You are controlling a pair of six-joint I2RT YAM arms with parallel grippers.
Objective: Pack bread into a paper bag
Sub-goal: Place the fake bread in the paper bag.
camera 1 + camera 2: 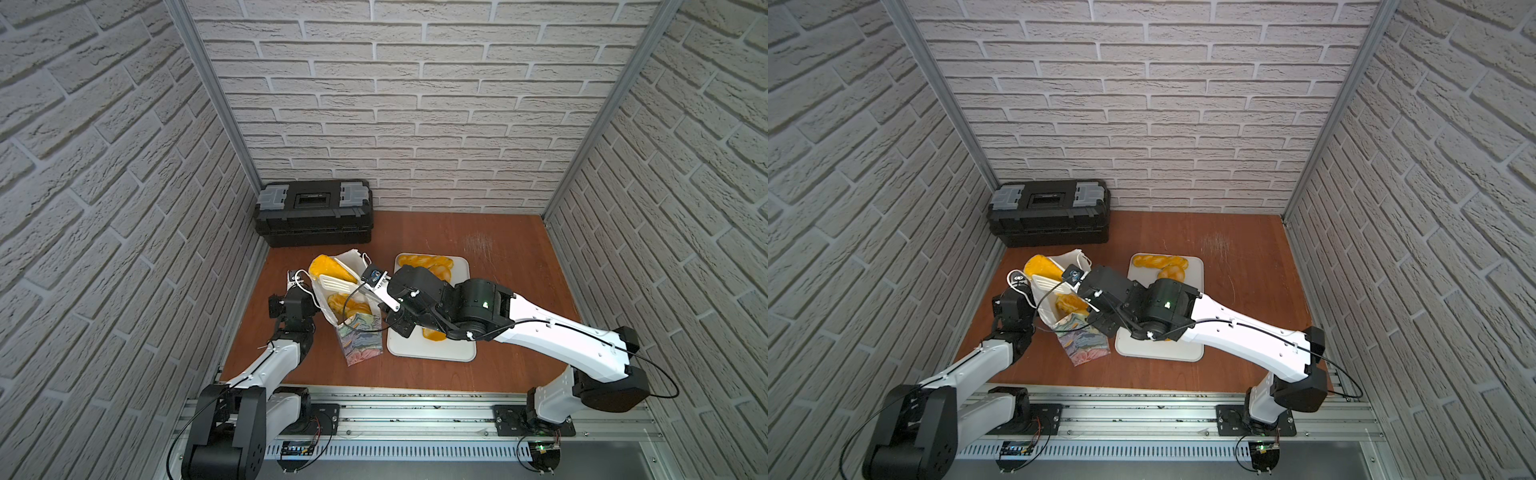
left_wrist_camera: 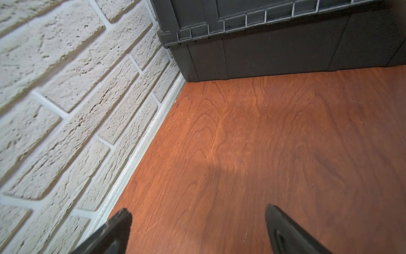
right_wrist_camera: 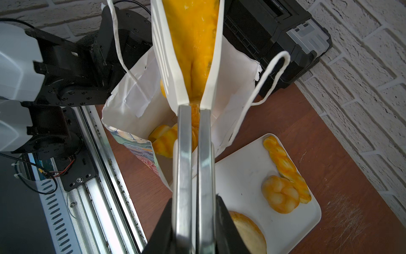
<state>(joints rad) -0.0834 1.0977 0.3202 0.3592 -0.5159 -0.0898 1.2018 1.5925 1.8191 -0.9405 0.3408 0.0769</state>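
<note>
The paper bag (image 1: 360,341) stands open beside the white tray (image 1: 432,350), its white lining (image 3: 131,103) showing in the right wrist view. My right gripper (image 3: 194,211) is shut on metal tongs (image 3: 184,154). Their white blades (image 3: 167,66) clamp a large yellow bread piece (image 3: 193,44) over the bag mouth; it also shows in both top views, bread piece (image 1: 328,268) (image 1: 1040,266). More bread (image 3: 164,138) lies inside the bag. A braided stick (image 3: 283,162), a knot roll (image 3: 279,195) and a loaf (image 3: 250,231) lie on the tray. My left gripper (image 2: 197,209) is open and empty, left of the bag.
A black toolbox (image 1: 313,212) stands in the back left corner, just behind the bag and ahead of the left gripper, toolbox (image 2: 285,44). The brick wall (image 2: 66,99) runs close on the left. A white cord handle (image 3: 263,77) loops out from the bag.
</note>
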